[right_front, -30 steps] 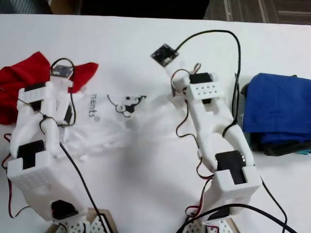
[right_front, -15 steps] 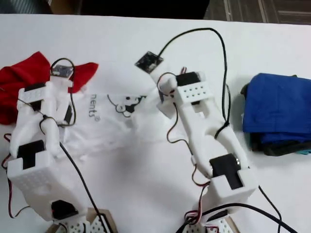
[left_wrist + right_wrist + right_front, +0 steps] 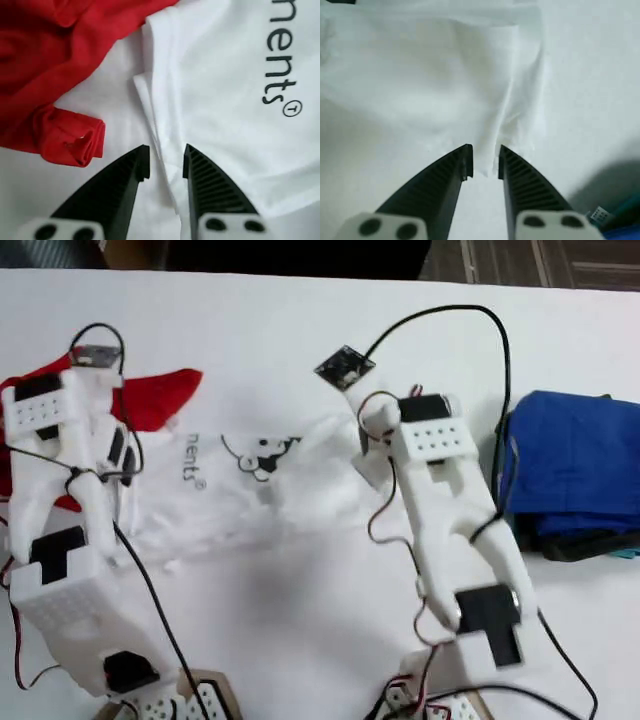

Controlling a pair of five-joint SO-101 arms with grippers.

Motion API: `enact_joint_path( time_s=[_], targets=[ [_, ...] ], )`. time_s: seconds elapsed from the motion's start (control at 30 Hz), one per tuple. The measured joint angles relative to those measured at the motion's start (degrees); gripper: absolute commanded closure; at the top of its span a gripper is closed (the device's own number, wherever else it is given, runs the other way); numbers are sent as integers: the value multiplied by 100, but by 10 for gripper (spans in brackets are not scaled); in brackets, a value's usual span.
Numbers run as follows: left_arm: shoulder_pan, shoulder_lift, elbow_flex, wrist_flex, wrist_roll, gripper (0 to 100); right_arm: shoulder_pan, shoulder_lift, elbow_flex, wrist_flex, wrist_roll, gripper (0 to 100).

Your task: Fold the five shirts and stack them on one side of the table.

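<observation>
White surface [image 3: 300, 330] ran across the high view, with the white printed shirt [image 3: 230, 495] spread out and rumpled between the two arms. Just past that shirt's left end lay the crumpled red shirt [image 3: 165, 395], partly under the left arm. Well apart from its right end sat the folded blue shirt [image 3: 570, 465], resting on darker folded cloth [image 3: 575, 540]. The right arm's wrist stood over the white shirt's bunched right edge.

From the left wrist, the left claw [image 3: 165, 152] hung over the white shirt's folded side edge. Its jaws were a narrow gap apart, that edge ran between the tips, and nothing was gripped. The red shirt lay just beside the white shirt, with a strip of bare surface between them.

From the right wrist, the right claw [image 3: 484, 148] sat at a wrinkled corner of the white shirt, its jaws likewise slightly parted around the cloth's edge without pinching it.
</observation>
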Motion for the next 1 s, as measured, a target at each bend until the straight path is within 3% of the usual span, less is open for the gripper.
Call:
enact_joint_path(
  time_s=[0.43, 0.87, 1.0],
  targets=[
    [-62, 862, 325, -563, 554, 849, -35, -923, 308, 0, 0, 851],
    [-97, 1530, -229, -387, 756, 850, -26, -923, 308, 44, 0, 851],
    [-97, 1618, -440, -158, 791, 980, -26, -923, 308, 44, 0, 851]
  ],
)
